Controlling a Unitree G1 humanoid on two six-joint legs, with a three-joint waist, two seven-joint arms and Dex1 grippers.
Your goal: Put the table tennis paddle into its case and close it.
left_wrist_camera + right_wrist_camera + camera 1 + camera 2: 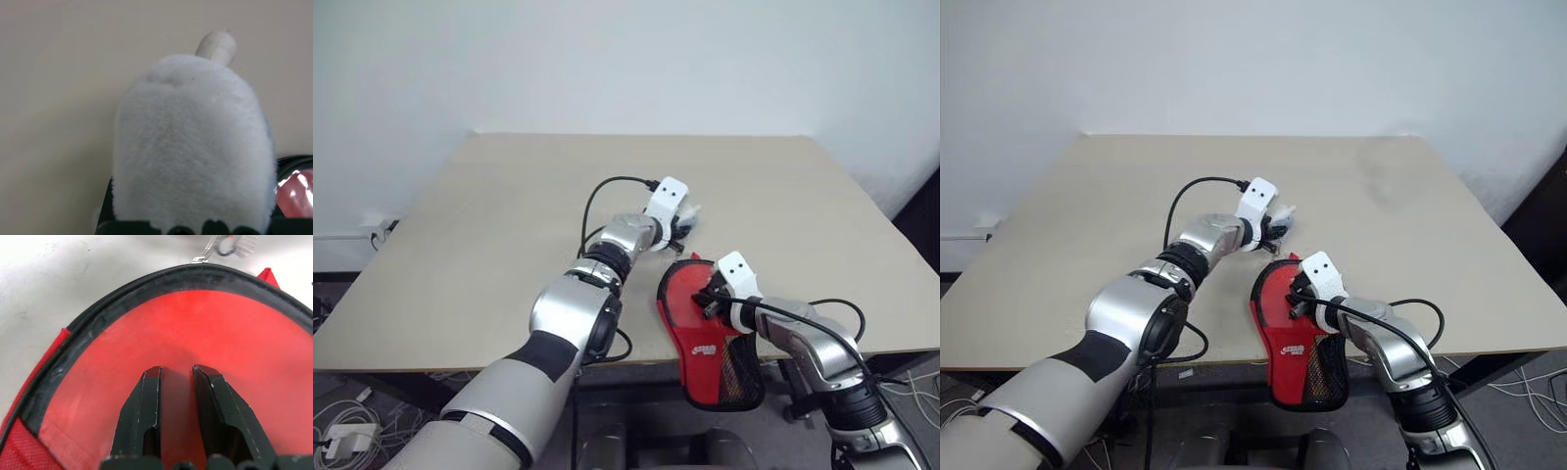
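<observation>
The case (705,345) lay at the near edge of the table (489,225), round end on the top and mesh end hanging over the side. The right tool (176,374) was planted on that round end, fingers a narrow slit apart with nothing between them, tips resting on a smooth red face ringed by the black zip (112,303). I judged that red face to be the table tennis paddle (210,328), its blade seated inside the case, though the handle was hidden. That left the closing as the step in hand.

The left tool (683,223) hovered just beyond the far rim of the case. Its fingers were part shut, holding a white furry charm that sat in front of its wrist camera.

To do this well, the right tool should press down firmly so the overhanging case could not slide off the table. The left should keep hold of the furry charm on the small metal zip pull (225,246) beyond the rim, then draw it along the curve of the zip, not straight across.
</observation>
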